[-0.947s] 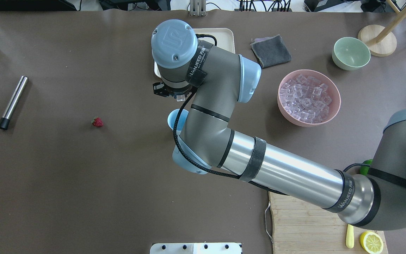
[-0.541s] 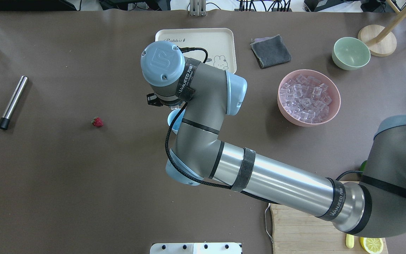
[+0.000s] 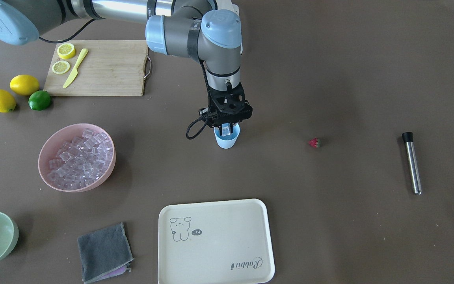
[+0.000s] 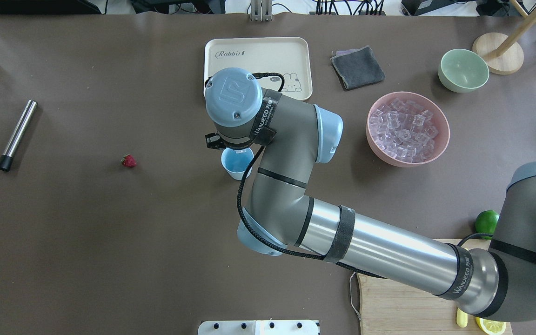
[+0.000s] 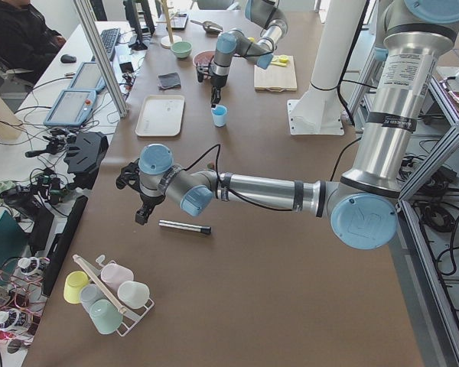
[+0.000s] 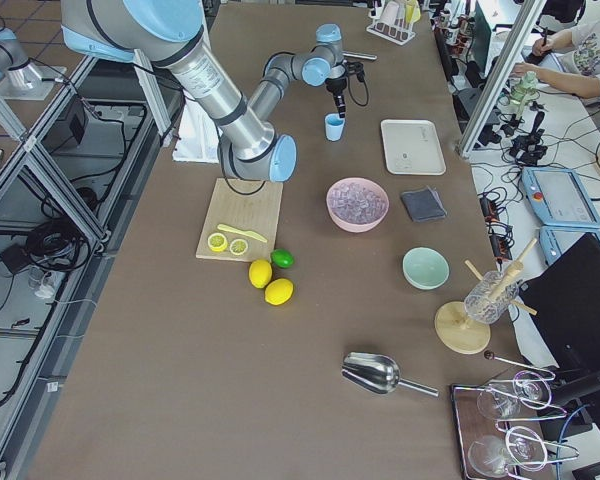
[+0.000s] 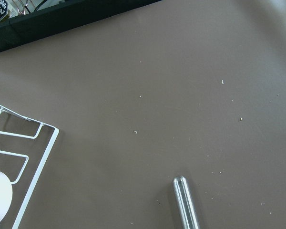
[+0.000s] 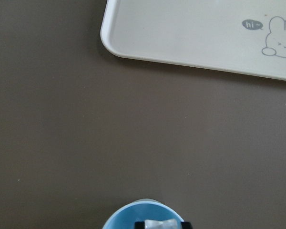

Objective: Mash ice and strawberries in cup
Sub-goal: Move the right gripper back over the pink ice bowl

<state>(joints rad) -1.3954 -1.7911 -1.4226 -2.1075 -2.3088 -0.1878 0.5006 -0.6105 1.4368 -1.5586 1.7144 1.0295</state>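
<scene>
Ice first: our right gripper (image 3: pixel 226 128) is clamped on one small clear plastic cube (image 8: pixel 162 224), held just above the small light blue plastic tumbler (image 3: pixel 225 142) so it should drop straight in. Farther off, the tiny red strawberry (image 3: pixel 314 142) lies well apart, untouched. Farthest, our left gripper (image 5: pixel 141 214) hovers near the slim steel muddler (image 5: pixel 185 227), wide open
</scene>
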